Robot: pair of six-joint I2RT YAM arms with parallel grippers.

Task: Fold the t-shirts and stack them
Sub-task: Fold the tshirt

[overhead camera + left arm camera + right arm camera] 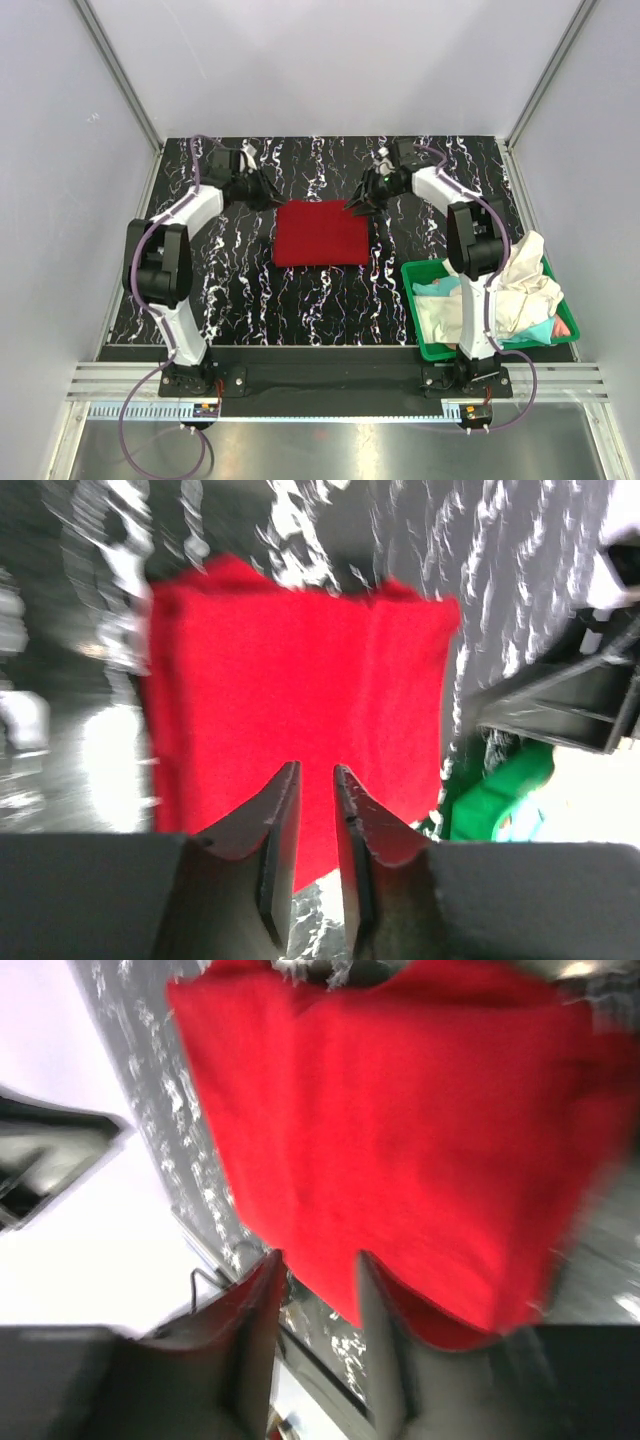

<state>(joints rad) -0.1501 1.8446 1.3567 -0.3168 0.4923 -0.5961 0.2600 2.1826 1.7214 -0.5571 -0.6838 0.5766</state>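
Observation:
A deep red t-shirt (320, 232) lies folded into a flat rectangle at the middle of the table. My left gripper (268, 190) hovers at its far left corner. My right gripper (362, 200) hovers at its far right corner. In the left wrist view the left gripper (315, 767) stands slightly open with nothing between its fingers, just above the red t-shirt (300, 670). The right gripper (318, 1257) is open over the edge of the red t-shirt (400, 1130), holding nothing. A cream-white t-shirt (520, 275), a teal one (440, 287) and a pinkish one (563, 327) lie crumpled.
The crumpled shirts fill a green plastic bin (412, 300) at the near right, beside the right arm's base; the bin (495, 785) also shows in the left wrist view. The table is black marbled, with white walls on three sides.

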